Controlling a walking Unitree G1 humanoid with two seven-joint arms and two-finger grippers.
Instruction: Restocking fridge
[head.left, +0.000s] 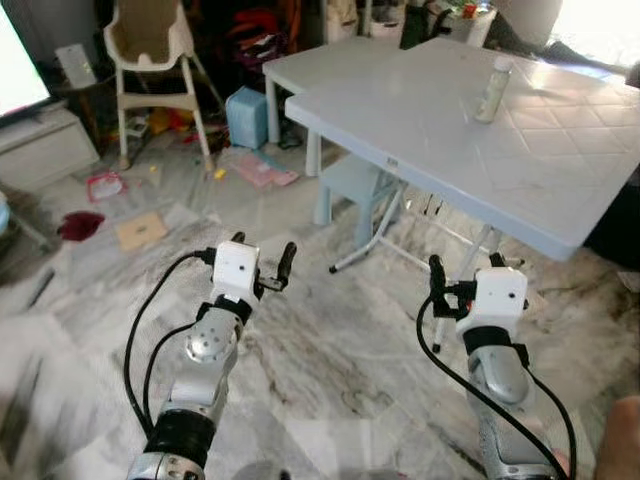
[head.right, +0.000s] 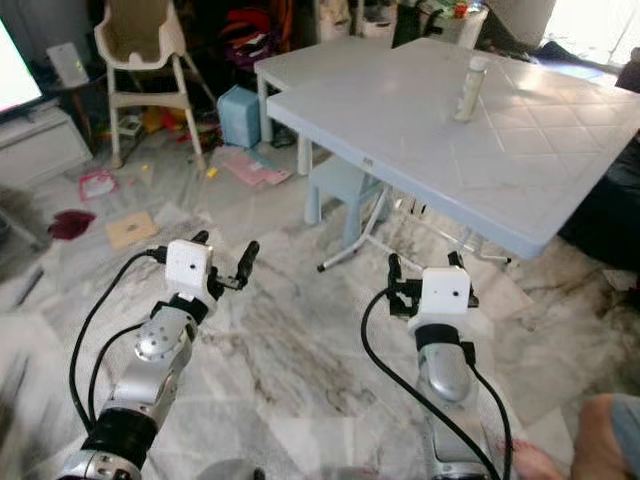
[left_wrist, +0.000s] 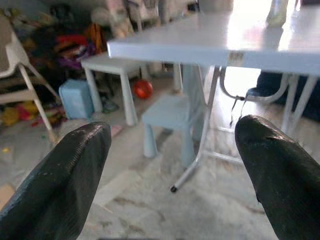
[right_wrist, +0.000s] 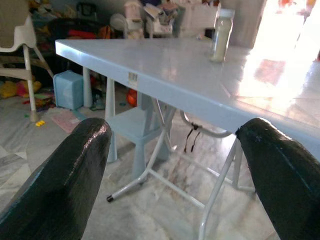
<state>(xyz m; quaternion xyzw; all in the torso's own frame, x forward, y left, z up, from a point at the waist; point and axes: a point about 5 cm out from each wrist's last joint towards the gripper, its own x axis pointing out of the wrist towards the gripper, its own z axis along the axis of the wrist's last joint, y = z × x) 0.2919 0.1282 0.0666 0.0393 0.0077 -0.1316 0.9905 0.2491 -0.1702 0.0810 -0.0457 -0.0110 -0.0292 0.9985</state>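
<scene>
Your left end effector (head.left: 263, 262) and right end effector (head.left: 466, 270) are both hovering spread and empty over the marbled floor (head.left: 330, 350). Ahead, a bottle (head.left: 493, 90) is standing upright on the pale bench (head.left: 560, 170); beyond it, a high chair (head.left: 150, 60) is standing among scattered toys.

- Pale grey folding table (head.left: 520, 150) fills the upper right of the frame.
- Smaller white table (head.left: 330, 62) sits behind it, touching at a corner.
- Light blue child's stool (head.left: 352, 180) tucked under the near edge.
- High chair (head.left: 150, 60) at upper left.
- Blue bin (head.left: 245, 115) just right of it.
- Marbled floor (head.left: 330, 350), with scattered toys and papers at left.
</scene>
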